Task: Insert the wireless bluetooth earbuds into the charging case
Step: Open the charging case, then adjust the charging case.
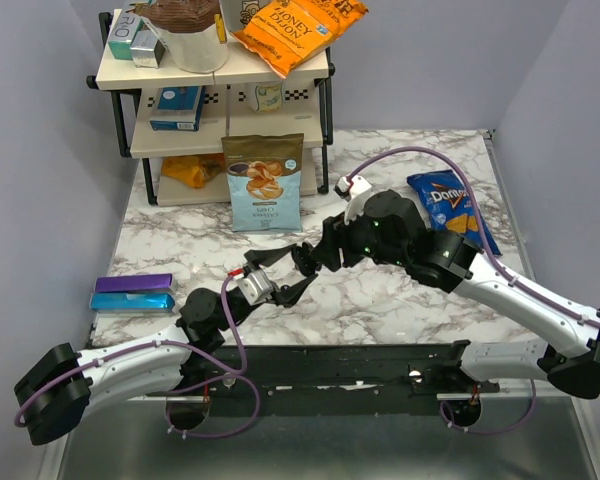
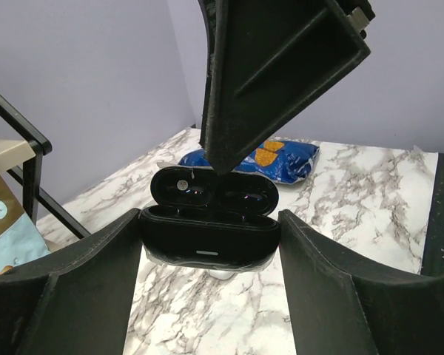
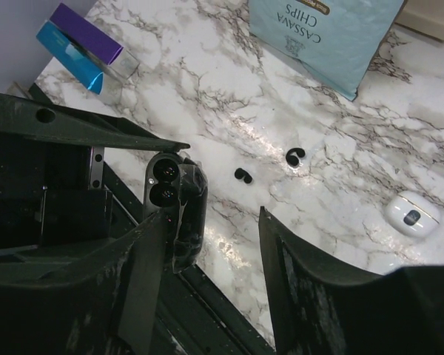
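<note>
The black charging case [image 2: 207, 238] stands with its lid [image 2: 214, 194] open, and my left gripper [image 2: 209, 218] is shut on its two ends. The right wrist view shows the same case [image 3: 181, 211] beside my right gripper [image 3: 213, 214], which is open with the case at the inner edge of its left finger. One right finger [image 2: 274, 81] hangs just above the open lid. Two tiny black wireless bluetooth earbuds [image 3: 243, 175] [image 3: 295, 156] lie loose on the table beyond the case. From above, both grippers [image 1: 285, 275] [image 1: 315, 255] meet over the table's middle.
A cassava chips bag [image 1: 265, 182] stands in front of a shelf rack [image 1: 215, 90] at the back. A blue Doritos bag [image 1: 450, 205] lies at the right, a purple and blue box [image 1: 132, 293] at the left edge. A small white round object [image 3: 412, 214] lies near the earbuds.
</note>
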